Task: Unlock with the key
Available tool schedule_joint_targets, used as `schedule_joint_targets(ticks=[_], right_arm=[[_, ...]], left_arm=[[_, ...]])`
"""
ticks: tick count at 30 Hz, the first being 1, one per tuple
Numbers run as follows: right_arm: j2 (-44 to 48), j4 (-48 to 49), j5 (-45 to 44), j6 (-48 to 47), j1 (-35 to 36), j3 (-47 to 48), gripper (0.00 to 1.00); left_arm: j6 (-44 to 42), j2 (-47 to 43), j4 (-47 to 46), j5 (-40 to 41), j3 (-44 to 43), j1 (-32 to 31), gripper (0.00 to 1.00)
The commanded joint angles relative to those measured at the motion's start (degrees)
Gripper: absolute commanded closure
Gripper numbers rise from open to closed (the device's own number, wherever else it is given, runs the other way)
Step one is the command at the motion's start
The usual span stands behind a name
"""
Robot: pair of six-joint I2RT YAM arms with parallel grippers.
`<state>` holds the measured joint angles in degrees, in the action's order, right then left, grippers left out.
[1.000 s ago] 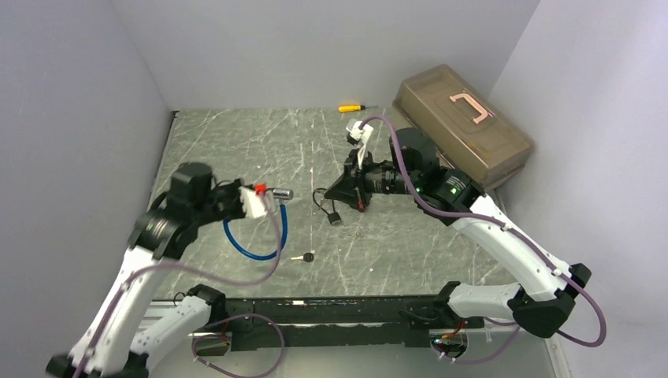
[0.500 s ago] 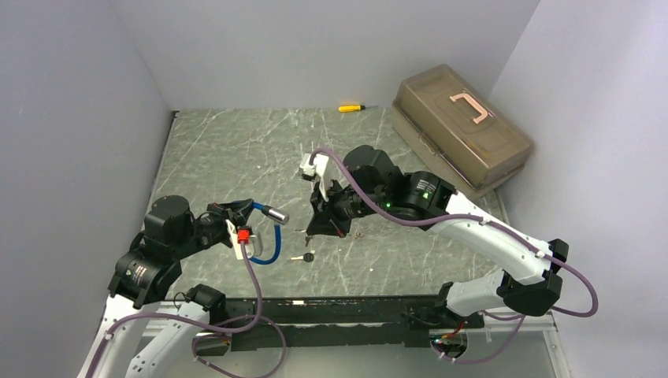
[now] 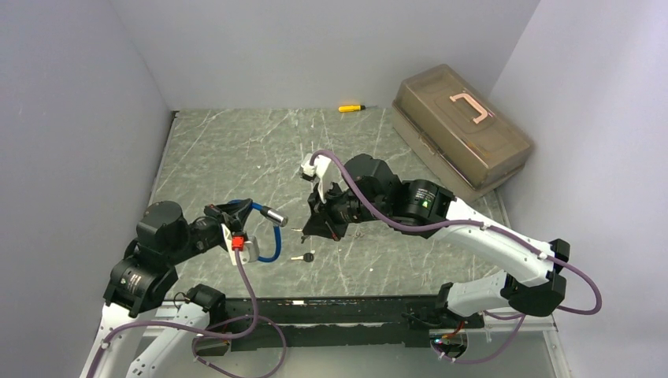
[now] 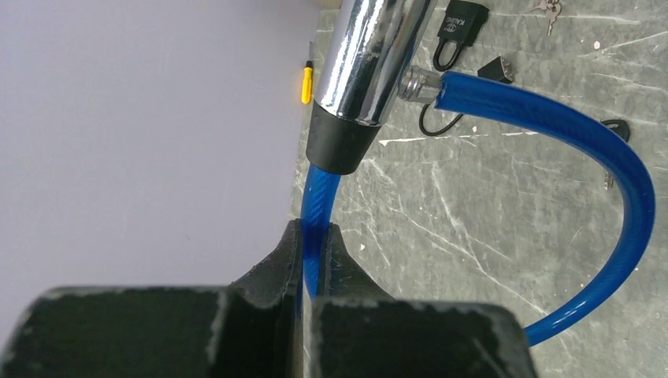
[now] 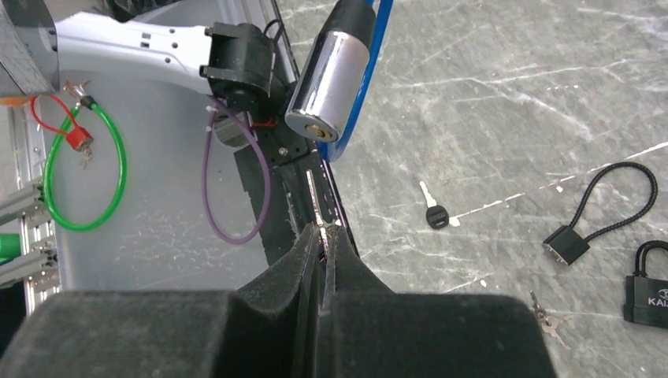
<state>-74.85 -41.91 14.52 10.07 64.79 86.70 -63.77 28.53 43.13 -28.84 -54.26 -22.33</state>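
Over the grey marble table [image 3: 236, 150], the left end effector [image 4: 313, 236] pinches a blue cable lock [image 4: 567, 142]. Its chrome cylinder [image 5: 331, 75] sits at twelve o'clock, just beyond the right end effector [image 5: 321, 236], which is clamped on a key [image 5: 313, 197].

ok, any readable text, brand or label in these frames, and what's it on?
"KA": white print on the black padlock, the rest cut off by the right wrist frame edge; too blurred in the left wrist view.
White print on the right arm and left arm joints: too small to read.
None visible on the cable lock or toolbox.
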Motion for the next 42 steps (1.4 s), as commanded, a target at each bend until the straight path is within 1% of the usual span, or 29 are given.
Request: schedule_joint_targets(ticks=[1, 6, 16, 42], right_arm=[[2.4, 6.1, -2.1, 2.5, 0.9, 0.3, 1.00], [2.4, 8.0, -2.4, 3.1, 1.2, -0.1, 1.00], [1.4, 8.0, -3.3, 3.0, 1.5, 0.3, 1.00], [2.9, 9.4, -5.6, 3.0, 1.5, -1.7, 1.00]], left_arm=[[0.4, -1.0, -3.5, -2.7, -1.6, -0.1, 1.00], [0.3, -1.5, -3.1, -3.1, -1.6, -0.1, 1.00], [0.8, -1.8, -3.2, -3.5, -2.0, -0.1, 1.00], [1.5, -0.8, -1.8, -4.3, -3.8, -0.1, 1.00]])
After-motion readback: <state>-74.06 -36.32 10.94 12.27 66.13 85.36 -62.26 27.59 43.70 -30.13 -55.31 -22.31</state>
